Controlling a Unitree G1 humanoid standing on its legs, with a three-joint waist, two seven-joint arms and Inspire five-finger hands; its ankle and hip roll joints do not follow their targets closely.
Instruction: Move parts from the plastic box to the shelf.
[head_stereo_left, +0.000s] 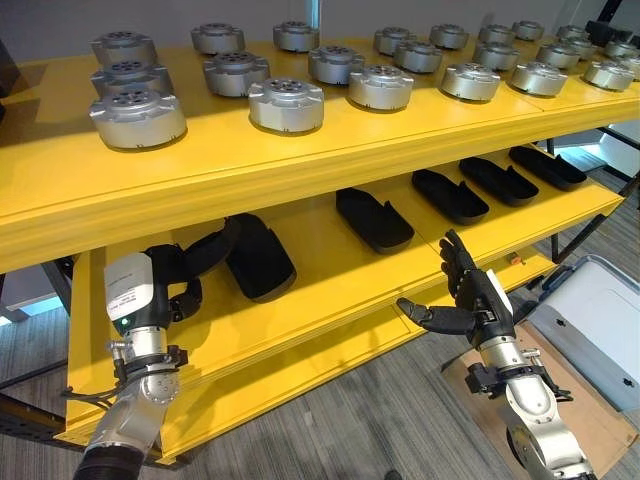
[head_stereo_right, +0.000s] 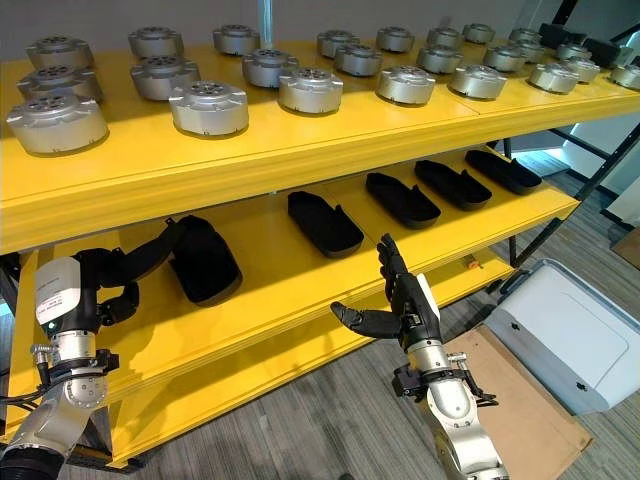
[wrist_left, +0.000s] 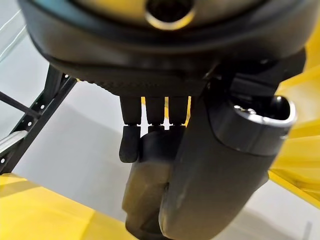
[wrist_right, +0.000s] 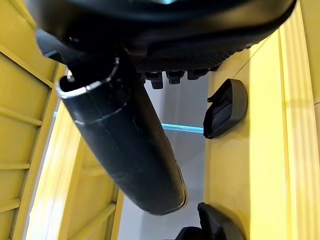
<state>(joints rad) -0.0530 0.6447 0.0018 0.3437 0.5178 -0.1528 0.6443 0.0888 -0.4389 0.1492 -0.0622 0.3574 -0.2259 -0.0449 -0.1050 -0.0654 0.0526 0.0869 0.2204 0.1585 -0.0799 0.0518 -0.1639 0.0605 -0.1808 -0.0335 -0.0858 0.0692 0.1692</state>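
**Kid:** Black part (head_stereo_left: 258, 258) — where is it now?

**Helper:** It lies on the middle board of the yellow shelf (head_stereo_left: 300, 170), right at the tips of the left robot hand (head_stereo_left: 165, 285). That robot hand has its fingers and thumb closed just short of the part, so it is not clamped on it.

**Kid:** Is it heavy?

**Helper:** I think not. It looks like a thin, hard plastic shell — long, with round ends, a bit like a shoe. It should feel light and stiff, and it should not bend when you lift it.

**Kid:** Could it slip?

**Helper:** Maybe. The skin looks smooth and dull. Holding it by one end, the far end could tip down. A hold nearer the middle, across the narrow way, would be safer.

**Kid:** And the right robot hand (head_stereo_left: 468, 300)?

**Helper:** It hangs in front of the shelf with fingers spread apart and holds nothing. Past its fingertips lie more black parts (head_stereo_left: 374, 219) in a row on the same board. Off to its outer side sits the plastic box (head_stereo_left: 590, 320) on the floor.

**Kid:** What are the round silver things (head_stereo_left: 286, 104)?

**Helper:** Metal-looking discs on the top board. They look much heavier.
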